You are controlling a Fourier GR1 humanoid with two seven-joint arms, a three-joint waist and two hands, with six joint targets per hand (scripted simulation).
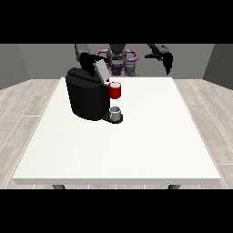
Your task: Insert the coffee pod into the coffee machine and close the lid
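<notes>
A: Front view. Coffee machine [86,98]: black, squat, lid [101,69] raised; red thing at the machine [115,90].

B: Pod?

A: Grey thing [116,113] at its base; can't confirm. Hand at the view's left [92,59] by the lid, hand at the view's right [168,61] well apart; can't tell either's fingers.

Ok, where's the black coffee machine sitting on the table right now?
In the front view the black coffee machine stands on the large white table, left of centre towards the robot's edge, with a red thing at the machine on its right side.

The white table [150,150] bears a black coffee machine [86,98] at its far left part.
</notes>
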